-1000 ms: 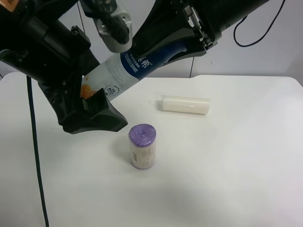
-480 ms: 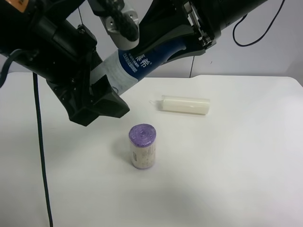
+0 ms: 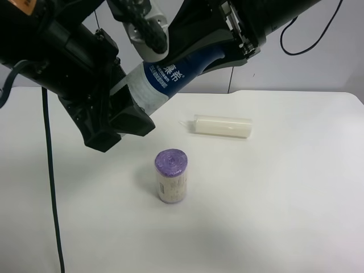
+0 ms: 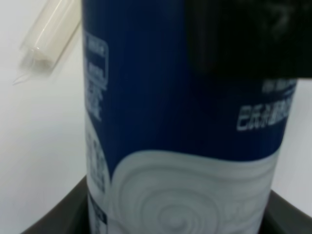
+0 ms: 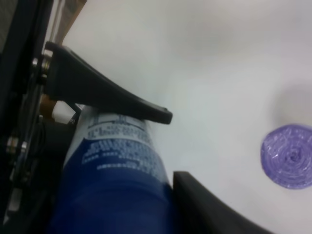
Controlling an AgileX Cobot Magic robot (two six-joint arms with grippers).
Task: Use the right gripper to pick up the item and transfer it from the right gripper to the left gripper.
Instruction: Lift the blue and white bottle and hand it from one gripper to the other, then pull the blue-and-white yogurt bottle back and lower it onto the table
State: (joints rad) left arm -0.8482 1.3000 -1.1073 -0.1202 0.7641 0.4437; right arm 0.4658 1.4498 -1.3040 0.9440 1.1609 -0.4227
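**Entry 1: slim bottle [image 3: 165, 79], the thing to be handed over.**
- Place: in the air above the far left of the bench [image 3: 284, 199], touching nothing below. It slants, with the white base lower and nearer and the dark blue end higher and farther.
- Handling, as I judge it: a stiff plastic cylinder that should not crush under a firm squeeze. I cannot see how full it is, so I take the weight as light to moderate. The printed sleeve looks glossy, so it is probably slippery, and a round body can twist between flat pads.
- Where to hold: across the straight wall, squarely on the widest line. The white lower body is the free stretch for the receiving grip.

**Entry 2: my left tool [image 4: 178, 217], near end of the bottle.**
- Its wedge fingers stand on either side of the white lower body, close against it. I cannot tell whether they press or only flank it.

**Entry 3: my right tool [image 5: 168, 146], far end of the bottle.**
- It is clamped across the blue upper part, one finger on each side, and carries the bottle.

**Count, near to far:**
- Purple-topped can [image 3: 171, 177]: one, upright, near the middle of the bench.
- Cream-white tube [image 3: 223, 126]: one, lying on its side, farther and to the right.
- Slim bottle: one.
- Tools: two.
- Bench: one.
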